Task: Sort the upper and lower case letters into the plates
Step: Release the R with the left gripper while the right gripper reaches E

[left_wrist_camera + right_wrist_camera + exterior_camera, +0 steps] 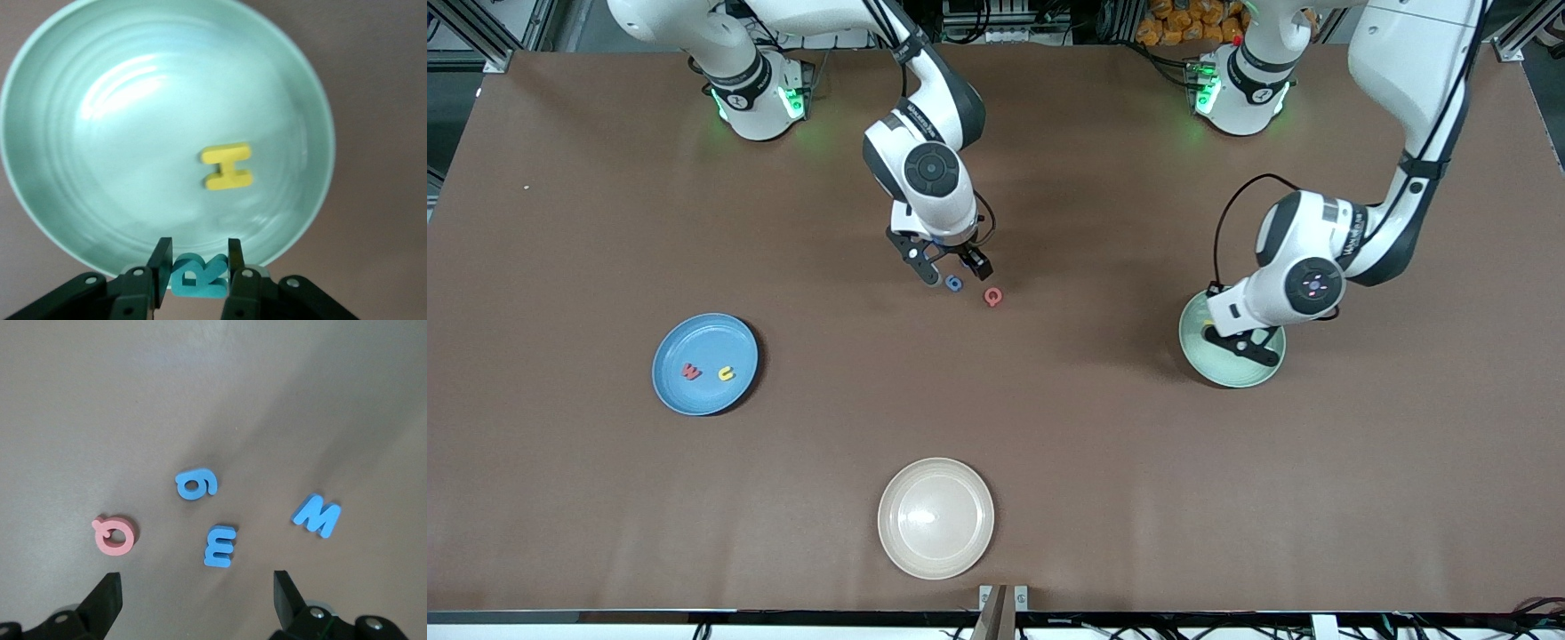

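Left wrist view: left pincer [197,267] pinching teal R [199,275] over mint plate [47,220]. Right pincer [197,600] spread over blue letters [220,545], mid-counter.

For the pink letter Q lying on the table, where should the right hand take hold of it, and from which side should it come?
Come straight down from above: the pink Q lies flat on the table, so only its outer edges offer grip. Close the fingers across the round ring, away from the small tail. The right hand is open above the loose letters, and the blue letters lie apart from the Q, leaving room.
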